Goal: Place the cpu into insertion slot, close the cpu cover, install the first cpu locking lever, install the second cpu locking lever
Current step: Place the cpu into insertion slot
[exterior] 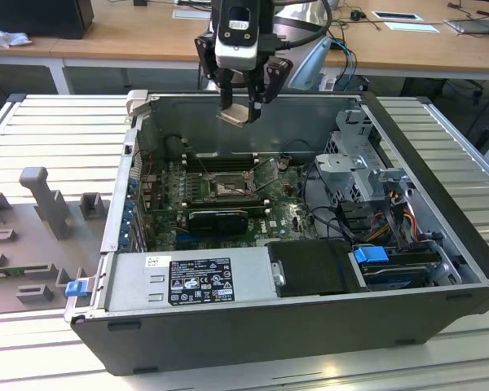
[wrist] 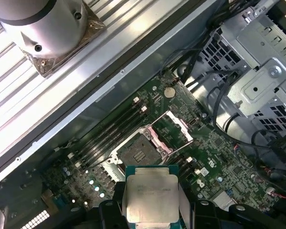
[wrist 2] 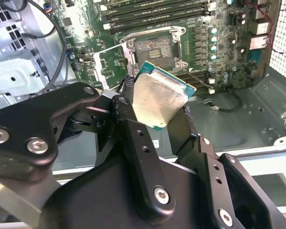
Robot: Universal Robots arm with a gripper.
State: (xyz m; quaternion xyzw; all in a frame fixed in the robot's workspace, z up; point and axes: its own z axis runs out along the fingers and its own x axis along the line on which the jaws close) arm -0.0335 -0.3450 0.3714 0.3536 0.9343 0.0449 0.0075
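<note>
Currently the black two-fingered gripper (exterior: 241, 104) is clamping the pale silvery square cpu (wrist: 150, 198) well above the dark-pinned, metal-rimmed insertion slot (wrist: 140, 153), whose silvery frame-shaped cpu cover (wrist: 175, 128) is standing open beside it. Levelling and squaring the chip seems wise.

1. An open dark computer case (exterior: 269, 334) lies on a ribbed metal table (exterior: 57, 130).
2. A grey power supply (exterior: 187, 281) with a black label sits along its near edge, a blue clip (exterior: 76, 287) just beside it.
3. Long black memory slots (exterior: 220, 160) cross the green circuit board (exterior: 285, 220).
4. A grey drive cage (exterior: 354, 159) stands toward the exterior view's right, coloured cables (exterior: 395, 199) beside it.
5. Grey moulded fixtures (exterior: 45, 195) rest on the table outside the case.
</note>
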